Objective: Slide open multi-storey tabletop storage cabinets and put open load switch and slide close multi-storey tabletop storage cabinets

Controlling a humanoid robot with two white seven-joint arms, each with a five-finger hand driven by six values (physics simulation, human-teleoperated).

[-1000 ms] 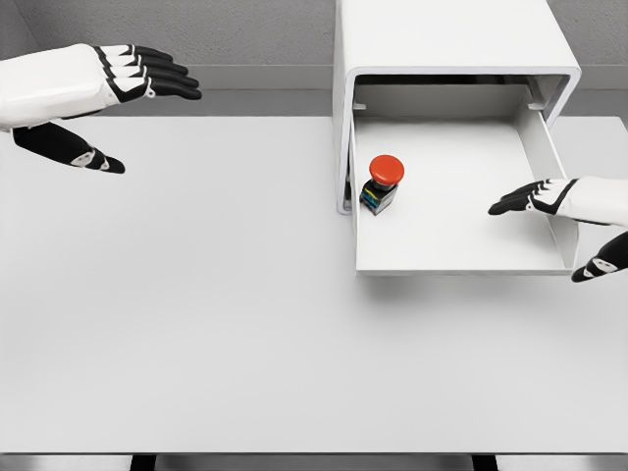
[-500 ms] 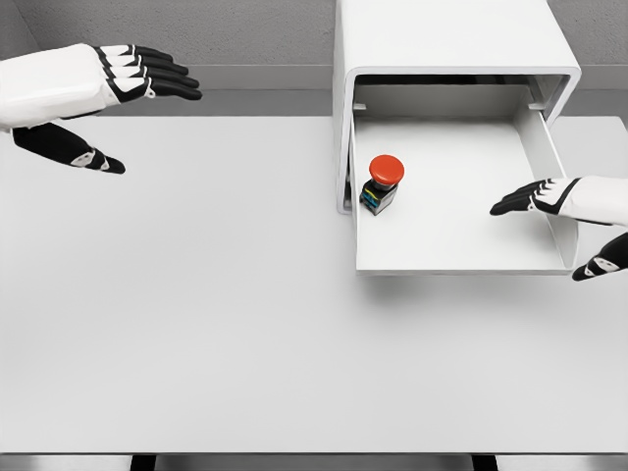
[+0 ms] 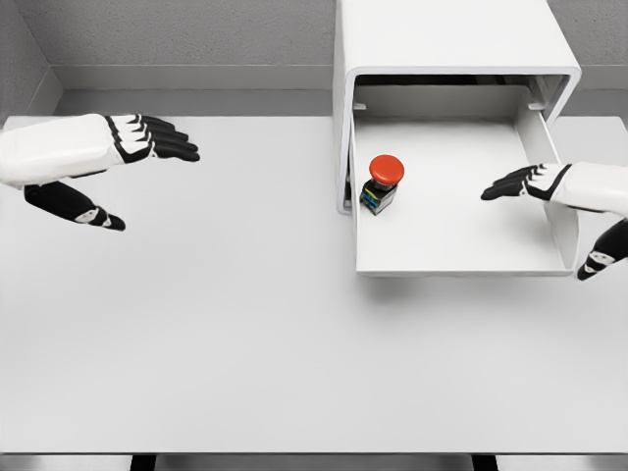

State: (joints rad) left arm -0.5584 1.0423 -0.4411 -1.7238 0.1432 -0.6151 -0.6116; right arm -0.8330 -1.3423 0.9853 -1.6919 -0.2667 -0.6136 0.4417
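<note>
- The switch (red cap, no readable label) stands in the open drawer of the cabinet.
- Right robot hand spread wide over the drawer, holding nothing.
- Left robot hand spread above the surface.

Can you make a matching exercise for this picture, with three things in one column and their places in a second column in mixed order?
Things:
1. load switch
2. left robot hand
3. right robot hand

Places:
A. over the right side of the open drawer
B. standing at the drawer's left side
C. over the table, far left of the cabinet

Pairs: 1-B, 2-C, 3-A
</note>
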